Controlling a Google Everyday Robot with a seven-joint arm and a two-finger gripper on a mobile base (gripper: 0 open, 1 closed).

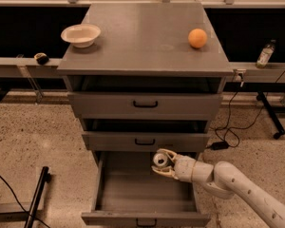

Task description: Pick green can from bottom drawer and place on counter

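Desk (142, 37) up top, bare patch btw bowl (80, 34) and orange (197, 38). Bottom drawer (142, 191) open. End effector (157, 162) grips green can (160, 160) over drawer's right rear. Best bet: pull out clear of middle drawer front (145, 140), lift w/o tilting.

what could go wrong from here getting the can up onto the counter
1. The tool holds the green can over the open bottom drawer, just below the front of the middle drawer; a straight lift could knock the can against it.
2. The orange sits on the right side of the counter, nearest the arm; setting the can down there could send it rolling.
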